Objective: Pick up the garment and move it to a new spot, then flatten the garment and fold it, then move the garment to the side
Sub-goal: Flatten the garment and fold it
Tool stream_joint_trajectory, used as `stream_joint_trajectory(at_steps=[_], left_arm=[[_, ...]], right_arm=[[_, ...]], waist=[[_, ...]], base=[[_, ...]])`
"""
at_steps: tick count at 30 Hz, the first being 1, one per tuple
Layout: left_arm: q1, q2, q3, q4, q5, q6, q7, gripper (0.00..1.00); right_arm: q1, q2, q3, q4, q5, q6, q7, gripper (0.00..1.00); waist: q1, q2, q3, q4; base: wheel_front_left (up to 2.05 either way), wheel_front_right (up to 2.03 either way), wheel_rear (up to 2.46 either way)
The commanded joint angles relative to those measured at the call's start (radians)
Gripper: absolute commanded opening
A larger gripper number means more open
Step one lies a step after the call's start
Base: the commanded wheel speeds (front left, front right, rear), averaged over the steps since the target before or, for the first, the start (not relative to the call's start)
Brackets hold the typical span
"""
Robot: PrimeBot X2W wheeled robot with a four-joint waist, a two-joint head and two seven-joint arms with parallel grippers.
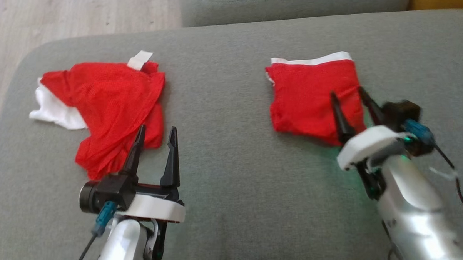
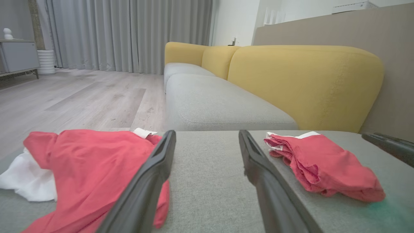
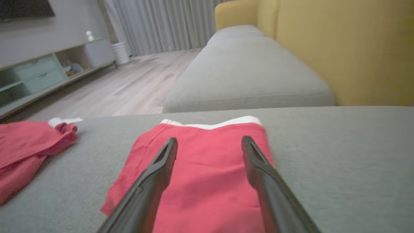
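My right gripper hung over the folded red garment with its fingers spread, gripping nothing. My left gripper was spread just as wide at the near edge of a 2nd, crumpled red-and-white garment. The 2 garments lay well apart on the grey cushion, with a yellow backrest and wood floor beyond.
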Motion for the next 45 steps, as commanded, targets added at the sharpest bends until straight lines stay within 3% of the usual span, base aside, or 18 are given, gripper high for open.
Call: stream_joint_trajectory(at_steps=[1, 5, 10, 22, 23, 33, 42, 45], left_arm=[[-0.007, 0.007, 0.031, -0.034, -0.003, 0.003, -0.008, 1.00], [0.003, 0.006, 0.032, -0.040, -0.004, 0.003, -0.008, 1.00], [0.010, 0.003, 0.031, -0.042, -0.003, -0.002, -0.008, 1.00], [0.002, -0.006, 0.018, -0.033, 0.003, -0.015, -0.008, 1.00], [-0.003, -0.007, 0.015, -0.033, 0.005, -0.017, -0.008, 1.00], [-0.049, -0.010, 0.002, -0.030, 0.011, -0.029, -0.008, 1.00], [-0.094, -0.015, -0.016, -0.025, 0.012, -0.041, -0.008, 1.00], [-0.111, -0.017, -0.020, -0.026, 0.010, -0.041, -0.008, 1.00]], right_arm=[[0.028, 0.017, -0.021, -0.076, -0.019, 0.007, -0.013, 1.00], [0.153, 0.025, -0.136, -0.271, -0.077, 0.007, -0.013, 1.00], [0.284, 0.027, -0.153, -0.448, -0.052, 0.007, -0.014, 1.00], [0.334, 0.027, -0.161, -0.532, -0.043, 0.007, -0.013, 1.00], [0.318, 0.027, -0.161, -0.533, -0.035, 0.007, -0.010, 0.00], [0.130, 0.027, -0.179, -0.447, -0.083, 0.007, 0.055, 0.00], [-0.120, 0.027, -0.268, -0.112, -0.169, 0.007, 0.075, 0.00], [-0.162, 0.027, -0.320, 0.012, -0.268, 0.007, 0.075, 0.00]], waist=[[0.0000, 0.0000, -0.009, -0.019], [0.0000, 0.0000, -0.011, -0.046], [0.0000, 0.0000, -0.004, -0.064], [0.0000, 0.0000, 0.021, -0.049], [0.0000, 0.0000, 0.036, -0.038], [0.0000, 0.0000, 0.152, 0.035], [0.0000, 0.0000, 0.229, 0.099], [0.0000, 0.0000, 0.242, 0.120]], base=[[0.00, 0.00, 0.00], [0.00, 0.00, 0.00], [0.00, 0.00, 0.00], [0.00, 0.00, 0.00], [0.00, 0.00, 0.00], [0.00, 0.00, 0.00], [0.00, 0.00, 0.00], [0.00, 0.00, 0.00]])
